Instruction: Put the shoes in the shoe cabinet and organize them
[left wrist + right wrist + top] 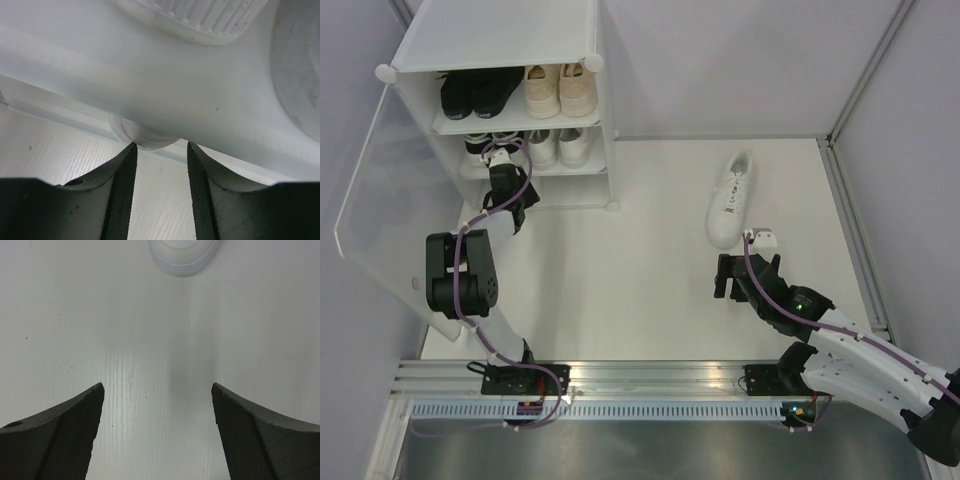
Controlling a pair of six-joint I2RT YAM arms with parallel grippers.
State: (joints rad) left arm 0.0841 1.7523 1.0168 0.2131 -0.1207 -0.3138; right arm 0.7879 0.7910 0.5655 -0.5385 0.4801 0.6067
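Observation:
The shoe cabinet (500, 40) stands at the back left with its frosted door (375, 190) swung open. A black pair (478, 92) and a beige pair (560, 88) sit on its top shelf. Below them are a black-and-white pair (480, 145) and white shoes (558, 145). My left gripper (503, 170) is at the cabinet's lower front, open and empty (161, 146), its tips just short of the rounded end of a white shoe (145, 137), under a ribbed white sole (200, 17). One white shoe (732, 198) lies on the floor. My right gripper (745, 262) stands open below it, apart from the shoe (184, 255).
Grey walls enclose the white floor (650, 300) at the back and on the right. The open door panel juts out to the left of my left arm. A metal rail (640, 378) carrying both arm bases runs along the near edge.

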